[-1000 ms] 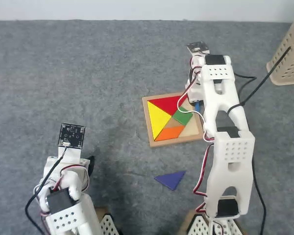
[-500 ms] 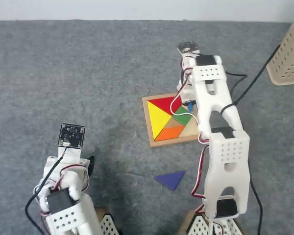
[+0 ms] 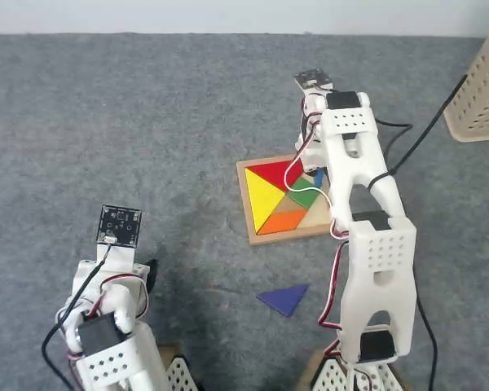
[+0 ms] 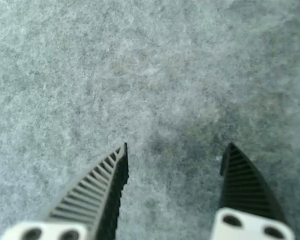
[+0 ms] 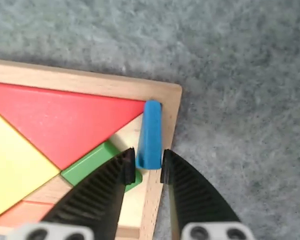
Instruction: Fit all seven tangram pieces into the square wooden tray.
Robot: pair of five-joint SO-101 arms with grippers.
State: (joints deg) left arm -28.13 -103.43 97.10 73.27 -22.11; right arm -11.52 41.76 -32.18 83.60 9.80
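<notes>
The square wooden tray (image 3: 248, 202) lies mid-table with red (image 3: 275, 173), yellow (image 3: 262, 200), green (image 3: 304, 195) and orange (image 3: 282, 220) pieces flat inside. My right gripper (image 5: 146, 167) is shut on a blue piece (image 5: 151, 134), which stands on edge at the tray's corner (image 5: 171, 95), next to the red triangle (image 5: 75, 122) and the green piece (image 5: 90, 167). A purple triangle (image 3: 284, 298) lies on the carpet nearer the arm bases. My left gripper (image 4: 175, 152) hangs open over bare carpet at the near left, with nothing between its fingers.
A beige perforated basket (image 3: 482, 85) stands at the far right edge. The right arm (image 3: 354, 147) reaches over the tray's right side and hides part of it. Grey carpet covers the table all around the tray.
The right arm swung a little to the left with the blue piece, bringing it over the tray's far right corner. The left arm has stayed still.
</notes>
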